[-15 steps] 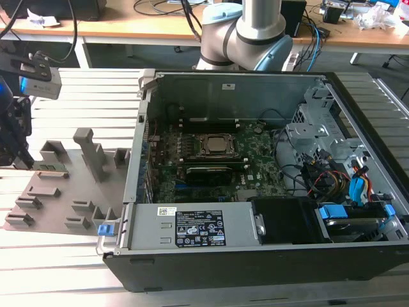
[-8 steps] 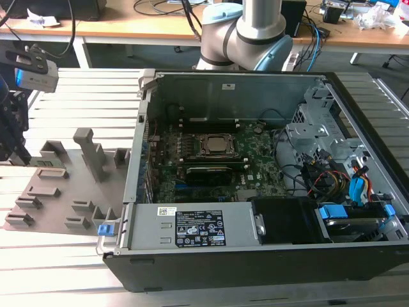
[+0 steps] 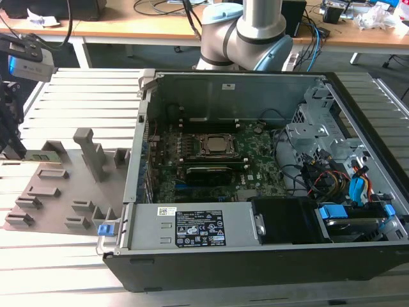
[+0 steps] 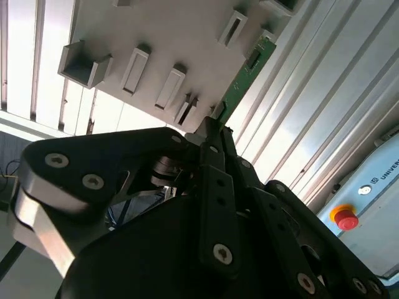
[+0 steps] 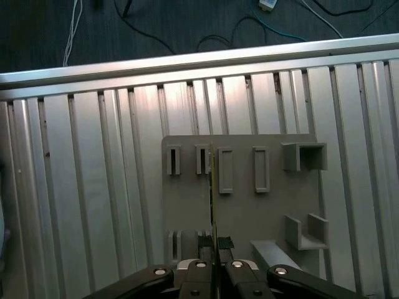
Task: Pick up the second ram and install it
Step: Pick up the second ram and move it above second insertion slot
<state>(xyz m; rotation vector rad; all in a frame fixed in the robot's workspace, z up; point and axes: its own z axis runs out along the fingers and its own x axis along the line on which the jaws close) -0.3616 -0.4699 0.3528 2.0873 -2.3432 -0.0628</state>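
My gripper [image 5: 214, 244] is pinching the second ram [image 5: 212, 187] between its 2 fingers, which press on its flat sides. The ram hangs right under my fingertips, lying long and level over the grey tray [image 5: 249, 212]. The open computer case [image 3: 255, 192] sits well apart from my hand, off to one side.

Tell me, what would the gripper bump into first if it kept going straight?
Most likely the grey fixture tray: the gripper points down at it. Its jaws are shut on the second ram, so the ram's edge would probably touch the tray first. The gap between them is unclear.
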